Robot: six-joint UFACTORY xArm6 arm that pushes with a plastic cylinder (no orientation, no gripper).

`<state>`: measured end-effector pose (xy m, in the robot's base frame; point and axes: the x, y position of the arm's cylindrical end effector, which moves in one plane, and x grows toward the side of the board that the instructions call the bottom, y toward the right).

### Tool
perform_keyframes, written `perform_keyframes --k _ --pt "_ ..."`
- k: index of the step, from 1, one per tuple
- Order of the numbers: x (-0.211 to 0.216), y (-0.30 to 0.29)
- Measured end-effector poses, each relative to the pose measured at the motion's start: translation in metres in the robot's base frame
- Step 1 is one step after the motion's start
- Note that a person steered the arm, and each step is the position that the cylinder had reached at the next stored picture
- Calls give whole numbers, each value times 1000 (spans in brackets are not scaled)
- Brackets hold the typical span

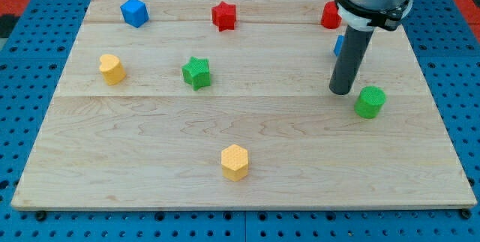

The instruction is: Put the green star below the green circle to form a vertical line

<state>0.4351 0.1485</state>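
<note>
The green star lies on the wooden board left of centre. The green circle lies at the view's right, far from the star and a little lower in the view. My tip rests on the board just left of and slightly above the green circle, with a small gap between them. The star is far to the left of my tip.
A blue block sits top left, a red star top centre, and a red block top right, partly hidden by the arm. A blue block peeks out behind the rod. A yellow heart lies left, a yellow hexagon bottom centre.
</note>
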Motion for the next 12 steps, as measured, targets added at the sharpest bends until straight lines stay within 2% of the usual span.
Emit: perform_keyframes --k 2,5,6,8,9,10,11,12 --pt "0 -5" --pt "5 -90" --pt "5 -93" --pt "5 -169" --pt "9 -184" --pt "10 -262" --pt "-15 -278" --pt "-43 -251"
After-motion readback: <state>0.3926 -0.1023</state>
